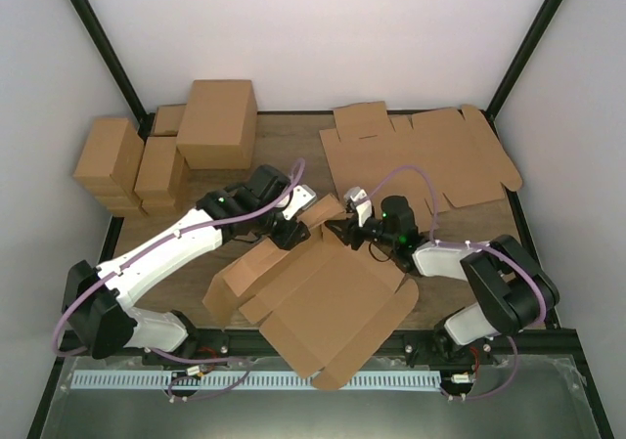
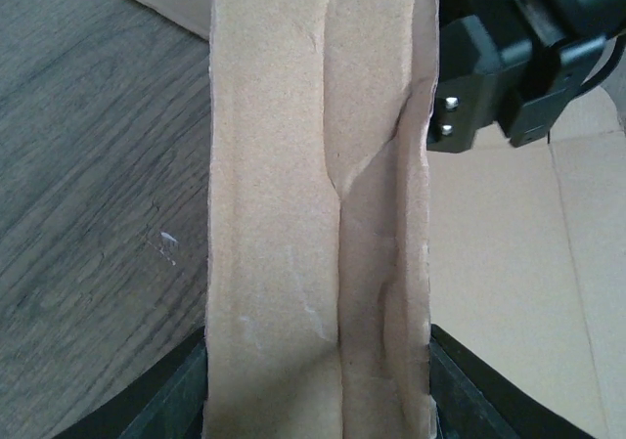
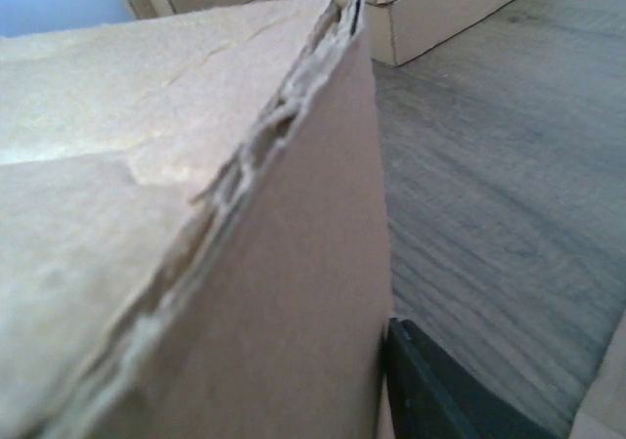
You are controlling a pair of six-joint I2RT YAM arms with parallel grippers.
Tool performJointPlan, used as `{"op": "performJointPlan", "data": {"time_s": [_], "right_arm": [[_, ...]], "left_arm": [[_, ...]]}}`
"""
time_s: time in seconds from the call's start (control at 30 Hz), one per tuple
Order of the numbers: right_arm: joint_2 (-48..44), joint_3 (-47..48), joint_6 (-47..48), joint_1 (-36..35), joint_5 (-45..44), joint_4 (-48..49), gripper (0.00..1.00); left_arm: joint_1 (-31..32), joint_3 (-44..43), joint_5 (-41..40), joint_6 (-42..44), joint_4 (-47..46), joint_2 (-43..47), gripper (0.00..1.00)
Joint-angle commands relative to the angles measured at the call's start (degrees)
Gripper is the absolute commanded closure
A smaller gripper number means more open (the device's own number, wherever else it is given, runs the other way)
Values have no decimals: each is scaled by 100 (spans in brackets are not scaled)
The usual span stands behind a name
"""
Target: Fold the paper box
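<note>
Box: the box lies mid-table, half folded, with its rear corner flap raised.
Why: gripped by the left gripper (whether by the right too, I cannot tell), probably to keep the doubled flap upright.
Left gripper: the left gripper is left of that corner, jaws part-open and clamped across the flap.
Right gripper: the right gripper is right of the corner, against the cardboard; its jaws are part-open.

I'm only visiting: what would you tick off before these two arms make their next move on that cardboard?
1. Left gripper holding the paper box: ok, its fingers flank a raised flap.
2. Right gripper hold: cannot tell, cardboard fills its own view.
3. Flap standing between both arms: ok.
4. Near flaps folded up: not ok, they lie flat.
5. Spare flat sheet and finished cartons apart from the work: ok.
</note>
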State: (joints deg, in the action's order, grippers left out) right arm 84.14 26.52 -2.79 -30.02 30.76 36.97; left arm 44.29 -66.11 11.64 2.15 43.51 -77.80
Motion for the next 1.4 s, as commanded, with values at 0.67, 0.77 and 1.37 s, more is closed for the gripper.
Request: {"op": "performJointPlan", "data": {"time_s": [0.67, 0.77, 1.37], "right_arm": [[177, 51, -442, -876, -3293, 390, 85], [115, 48, -387, -874, -3357, 388, 77], [230, 23, -730, -997, -4396, 208, 81]], "left_arm": [[-71, -315, 789, -586, -83, -65, 48], [-109, -332, 787, -607, -46, -58, 48], [-249, -307, 729, -681, -8, -66, 48]]}}
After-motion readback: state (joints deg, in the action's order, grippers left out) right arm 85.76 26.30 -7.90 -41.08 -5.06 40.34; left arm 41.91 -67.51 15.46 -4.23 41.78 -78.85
